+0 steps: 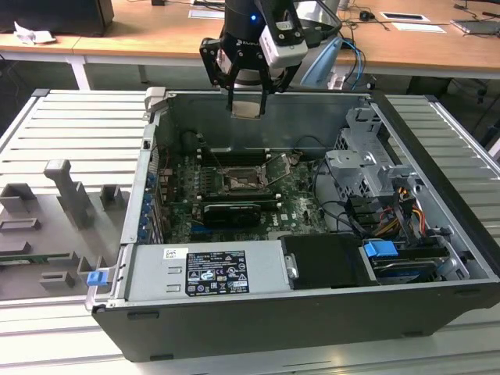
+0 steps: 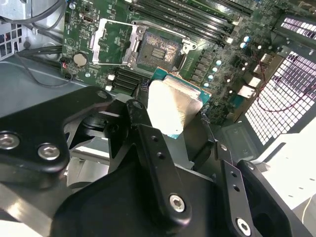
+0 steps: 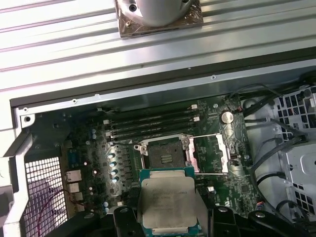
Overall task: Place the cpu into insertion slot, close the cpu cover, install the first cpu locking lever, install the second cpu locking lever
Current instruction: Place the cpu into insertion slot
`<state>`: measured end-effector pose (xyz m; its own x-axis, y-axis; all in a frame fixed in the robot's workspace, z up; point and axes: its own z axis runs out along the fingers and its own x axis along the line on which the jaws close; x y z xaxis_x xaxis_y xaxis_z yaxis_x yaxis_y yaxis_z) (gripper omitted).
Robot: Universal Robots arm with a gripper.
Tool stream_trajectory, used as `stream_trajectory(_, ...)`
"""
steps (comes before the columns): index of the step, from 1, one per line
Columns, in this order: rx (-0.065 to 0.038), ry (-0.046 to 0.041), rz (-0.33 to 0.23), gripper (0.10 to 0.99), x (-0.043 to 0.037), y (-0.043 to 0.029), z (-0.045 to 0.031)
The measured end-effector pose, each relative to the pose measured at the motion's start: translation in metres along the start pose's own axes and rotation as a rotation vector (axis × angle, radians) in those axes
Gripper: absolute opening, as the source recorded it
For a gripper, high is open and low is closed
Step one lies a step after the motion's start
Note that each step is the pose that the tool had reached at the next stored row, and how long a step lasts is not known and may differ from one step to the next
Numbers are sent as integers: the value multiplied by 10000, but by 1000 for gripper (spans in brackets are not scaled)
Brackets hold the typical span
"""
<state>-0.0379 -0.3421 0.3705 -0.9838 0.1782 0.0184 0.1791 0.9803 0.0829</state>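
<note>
Exterior view: the gripper [image 1: 248,105], clenched on the cpu [image 1: 248,110], hangs above the open computer case [image 1: 312,117], well apart from the insertion slot [image 1: 238,181]. In the first wrist view the cpu cover [image 3: 210,153] lies hinged aside, leaving the socket bare, presumably to receive the chip.

cpu [image 3: 168,202] aloft; insertion slot [image 3: 165,153] bare, cpu cover [image 3: 191,154] open

Overall light: bright, even room light from above is seen in the exterior view, and no hard shadows are cast on the ribbed grey metal table top [image 1: 62,117].
Case interior: the green circuit board [image 1: 234,199] is left dimmer, shaded by the walls of the open black computer case [image 1: 312,320].
Glare: the pale silver-grey metal cpu [image 2: 170,106] is washed almost white in the second wrist view.
Backlight: the perforated grey metal wall [image 2: 284,94] is overexposed.
</note>
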Motion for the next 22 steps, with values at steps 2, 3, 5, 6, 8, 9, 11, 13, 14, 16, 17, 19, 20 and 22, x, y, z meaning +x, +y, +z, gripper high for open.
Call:
stream_trajectory(2, 6, -8, 79, 529, 0, 0, 0)
stream_trajectory(3, 10, -10, 102, 529, 0, 0, 0)
stream_trajectory(5, 15, -20, 199, 529, 0, 0, 0)
stream_trajectory(6, 18, -23, 228, 529, 0, 0, 0)
stream_trajectory(8, 24, -30, 301, 529, 0, 0, 0)
stream_trajectory(9, 24, -36, 364, 529, 0, 0, 0)
stream_trajectory(11, 21, -48, 509, 529, 0, 0, 1)
stream_trajectory(13, 20, -53, 571, 529, 0, 0, 1)
stream_trajectory(14, 20, -56, 602, 529, 0, 0, 0)
stream_trajectory(16, 19, -60, 655, 529, 0, 0, 0)
stream_trajectory(17, 18, -61, 678, 529, 0, 0, 0)
stream_trajectory(19, 18, -65, 722, 529, 0, 0, 0)
stream_trajectory(20, 18, -68, 765, 529, 0, 0, 0)
stream_trajectory(22, 16, -76, 860, 529, 0, 0, 0)
